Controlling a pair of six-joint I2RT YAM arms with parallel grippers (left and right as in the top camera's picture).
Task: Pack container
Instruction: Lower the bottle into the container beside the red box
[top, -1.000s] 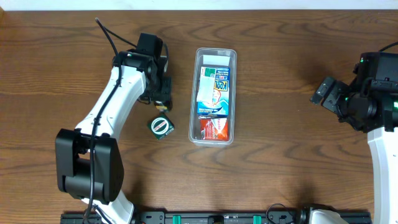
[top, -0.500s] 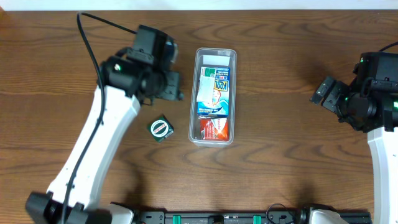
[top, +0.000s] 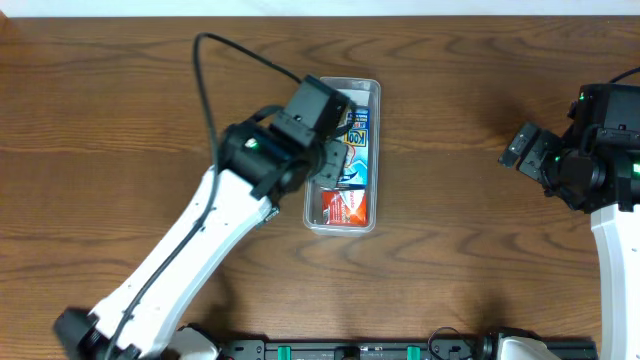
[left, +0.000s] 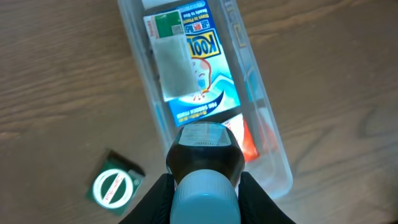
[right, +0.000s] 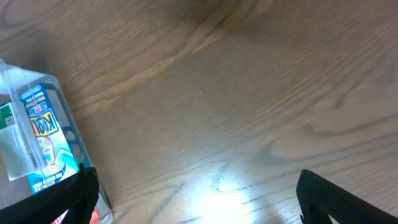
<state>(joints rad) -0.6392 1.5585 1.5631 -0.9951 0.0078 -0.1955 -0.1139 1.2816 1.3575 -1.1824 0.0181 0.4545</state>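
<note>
The long clear plastic tray (top: 344, 228) sits mid-table, partly filled. We see the left gripper (left: 205, 199), clamped on a small dark bottle (left: 205, 152), has swung over it from beside the green square box (left: 118, 188); release looks next. The right gripper (right: 193, 199) idles, fingers apart.

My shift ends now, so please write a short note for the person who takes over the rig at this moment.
Left gripper: shut on a dark bottle, over the container.
Right gripper: open, empty, off to the side.
Done: blue pack and red pack lie in the container.
To do: put in the bottle, then the green-lidded box on the table.
</note>
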